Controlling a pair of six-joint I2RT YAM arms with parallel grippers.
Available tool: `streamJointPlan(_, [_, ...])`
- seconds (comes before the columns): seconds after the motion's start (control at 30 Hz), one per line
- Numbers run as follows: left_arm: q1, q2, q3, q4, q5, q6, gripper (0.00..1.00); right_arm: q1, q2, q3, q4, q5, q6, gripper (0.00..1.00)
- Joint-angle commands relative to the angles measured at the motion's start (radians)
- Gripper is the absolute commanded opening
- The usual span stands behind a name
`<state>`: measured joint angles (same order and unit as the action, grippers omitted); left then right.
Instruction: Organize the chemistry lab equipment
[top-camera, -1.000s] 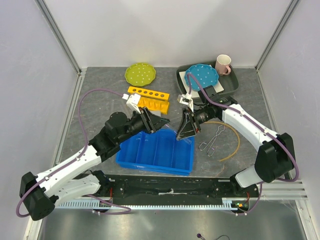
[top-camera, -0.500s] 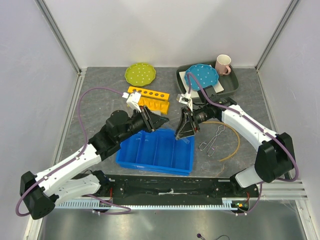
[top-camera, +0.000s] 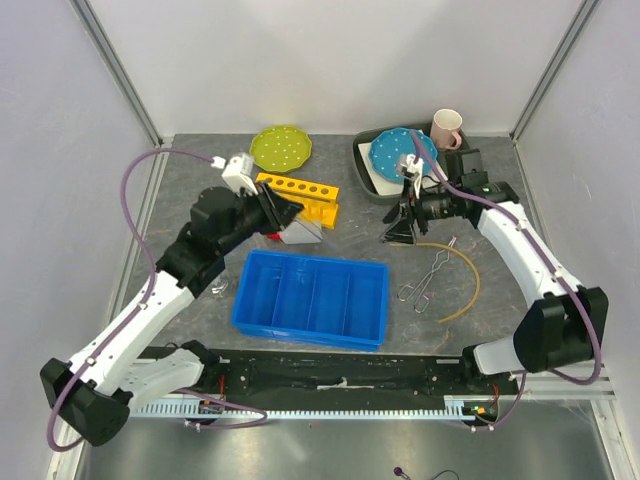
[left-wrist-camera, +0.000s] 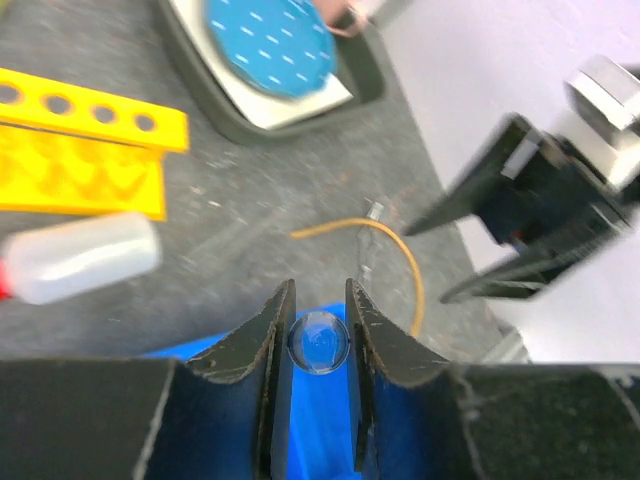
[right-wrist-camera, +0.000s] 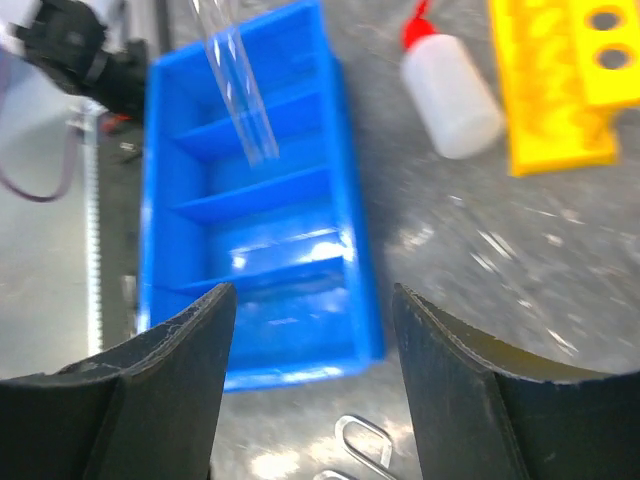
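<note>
The left tool (left-wrist-camera: 318, 290) is clamped on a clear glass tube (left-wrist-camera: 318, 342), whose round end shows between the two dark fingers. From the right wrist the same tube appears as a thin transparent cylinder hanging over the blue bin (top-camera: 305, 333). From above, this tool sits between the yellow test-tube rack (top-camera: 298, 196) and the bin's far rim. The rack is bright yellow with a row of round holes along its top bar, and it stands on the counter (top-camera: 350, 225). Just beside it a small white squeeze bottle (right-wrist-camera: 452, 103) with a red cap lies on its side. The bin is divided by cross walls into four compartments. To its right the scissor-like metal tongs (top-camera: 427, 281) lie flat, with the thin tan rubber tube (top-camera: 478, 285) curving around them. The right tool (right-wrist-camera: 312, 295) has its fingers spread wide and grips nothing. It hangs near a dark tray (top-camera: 360, 160) that holds a white board with a dotted blue plate (top-camera: 402, 152) on it. A pink-handled mug (top-camera: 446, 128) stands at the tray's far right corner, and a dotted green plate (top-camera: 281, 148) rests behind the rack.
</note>
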<state>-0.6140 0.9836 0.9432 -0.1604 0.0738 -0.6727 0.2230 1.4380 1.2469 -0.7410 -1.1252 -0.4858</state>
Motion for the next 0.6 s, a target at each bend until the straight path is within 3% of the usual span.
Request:
streamJointPlan(0.0, [0.169, 0.043, 0.127, -0.100, 0.052, 0.180, 0.07, -0.037, -0.100, -0.030, 0.025, 0.162, -0.146, 0.72])
streamJointPlan(0.3, [0.324, 0.260, 0.334, -0.145, -0.019, 0.378, 0.07, -0.077, -0.234, -0.340, 0.199, 0.156, -0.208, 0.75])
streamJointPlan(0.57, [0.346, 0.411, 0.437, -0.099, -0.115, 0.484, 0.07, -0.142, -0.249, -0.397, 0.215, 0.116, -0.246, 0.75])
